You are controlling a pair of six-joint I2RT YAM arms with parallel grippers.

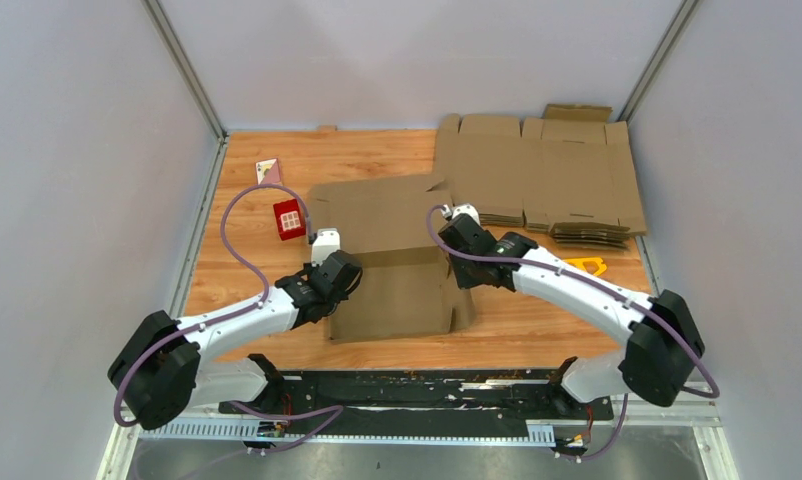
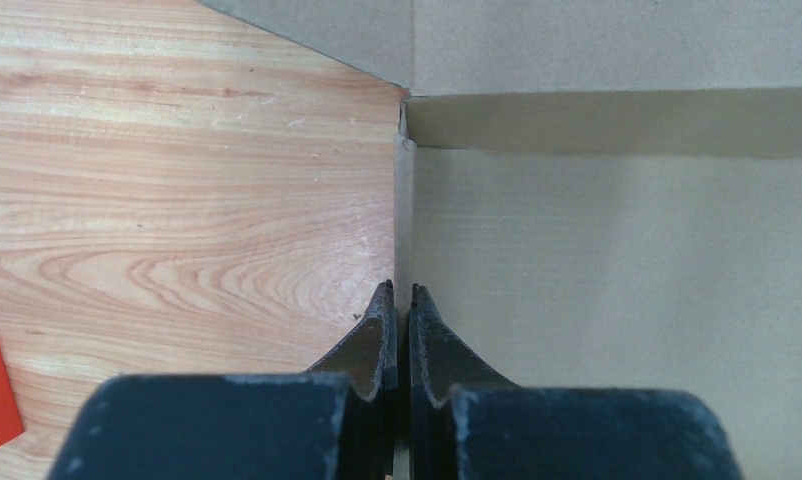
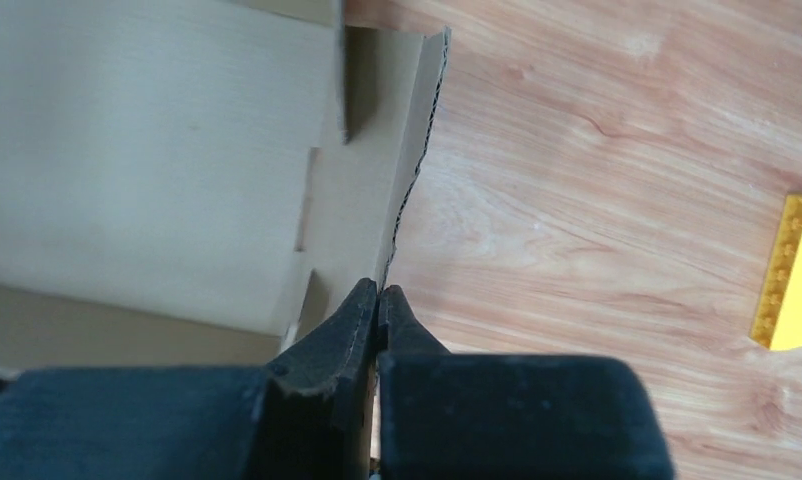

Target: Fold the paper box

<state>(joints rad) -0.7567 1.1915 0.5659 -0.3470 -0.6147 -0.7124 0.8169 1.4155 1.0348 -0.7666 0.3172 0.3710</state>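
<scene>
Pinching opposite side flaps of the paper box [image 1: 387, 255], the left pincer [image 2: 401, 300] and right pincer [image 3: 379, 295] clamp cardboard. It lies just beside the cardboard pile [image 1: 537, 165], most folds seemingly left.

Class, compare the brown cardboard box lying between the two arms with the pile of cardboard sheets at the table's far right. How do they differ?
The paper box is partly folded, a side flap raised; the pile of sheets lies flat. The left gripper and right gripper pinch the paper box's side edges; nothing touches the pile of sheets. Both are plain brown cardboard.
</scene>
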